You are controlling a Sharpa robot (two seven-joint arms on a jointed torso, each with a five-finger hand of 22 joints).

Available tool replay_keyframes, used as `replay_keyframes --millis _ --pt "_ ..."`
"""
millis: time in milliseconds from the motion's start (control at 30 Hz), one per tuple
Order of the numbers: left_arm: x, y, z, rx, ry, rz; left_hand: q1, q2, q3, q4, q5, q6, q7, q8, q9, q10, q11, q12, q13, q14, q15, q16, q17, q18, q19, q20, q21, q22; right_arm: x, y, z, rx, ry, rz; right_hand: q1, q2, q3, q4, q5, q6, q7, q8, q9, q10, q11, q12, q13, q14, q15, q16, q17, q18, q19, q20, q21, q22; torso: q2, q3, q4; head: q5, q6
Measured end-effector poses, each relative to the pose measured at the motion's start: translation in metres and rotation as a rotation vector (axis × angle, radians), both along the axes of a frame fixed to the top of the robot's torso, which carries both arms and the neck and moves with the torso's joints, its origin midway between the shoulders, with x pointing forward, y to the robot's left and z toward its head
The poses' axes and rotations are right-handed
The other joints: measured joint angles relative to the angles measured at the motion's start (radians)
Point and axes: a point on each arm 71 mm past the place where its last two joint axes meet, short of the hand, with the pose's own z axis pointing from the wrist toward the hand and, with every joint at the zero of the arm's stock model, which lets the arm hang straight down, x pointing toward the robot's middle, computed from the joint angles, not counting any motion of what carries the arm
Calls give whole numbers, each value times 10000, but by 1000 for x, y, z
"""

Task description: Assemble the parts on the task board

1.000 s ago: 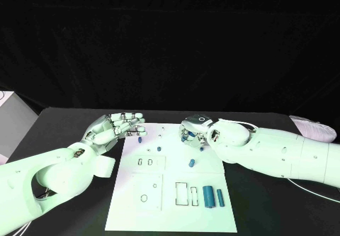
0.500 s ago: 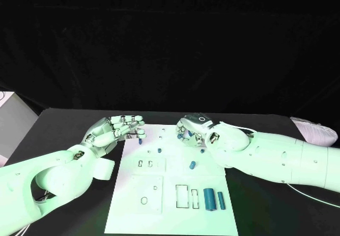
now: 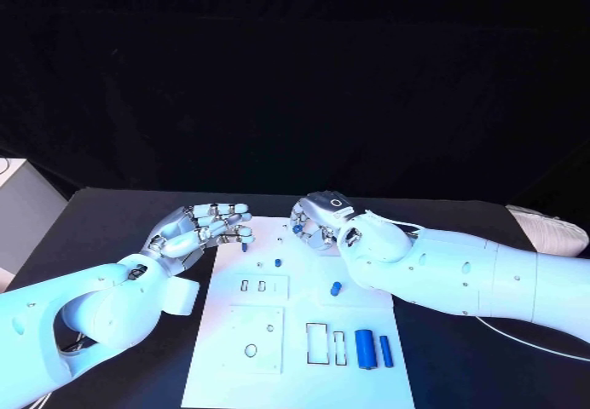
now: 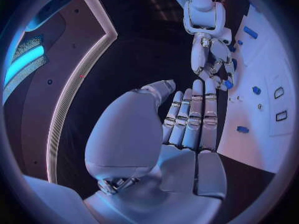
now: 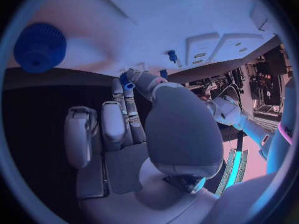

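The right hand [image 3: 322,228] is moving left along the far edge of the task board [image 3: 299,375], pinching a small blue part [image 5: 129,85]; the left hand [image 3: 197,230] is hovering with fingers apart, holding nothing.

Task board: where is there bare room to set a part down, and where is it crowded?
The task board is bare along its near edge, below the slots and the two blue cylinders. Its far edge is crowded: left hand, right hand and small blue parts.
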Motion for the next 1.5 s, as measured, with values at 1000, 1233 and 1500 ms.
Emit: replay_keyframes --millis 1000,1233,1500 --pt "1 -5 0 -23 17 -115 -52 52 54 -53 0 0 0 0 -1 0 0 -56 0 -36 -35 -1 42 1 -144 -33 144 87 12 20 2 87 -309 -411 -9 9 -12 -72 7 -65 -20 34 0 17 -19 -108 23 4 4 -7 7 2 -1 0 35 -4 104 -29 66 58 -58" --pt "1 -5 0 -21 19 -121 -105 106 82 -193 0 0 0 0 -13 0 0 -56 0 -35 -35 -1 120 1 -321 -36 377 249 13 22 2 59 -303 -409 -8 9 -17 -76 3 -97 -19 84 0 17 -19 -93 40 4 6 -7 6 2 -1 0 34 -5 122 -35 64 73 -71" --pt "1 -6 1 -22 15 -129 -105 106 82 -193 0 0 0 0 -13 0 0 -56 0 -35 -35 -1 119 1 -321 -36 377 248 14 24 1 -57 -220 -397 -7 8 -27 -85 -13 -122 -23 95 0 17 -20 -89 41 5 6 31 13 2 -1 0 34 2 136 -38 61 80 -102"
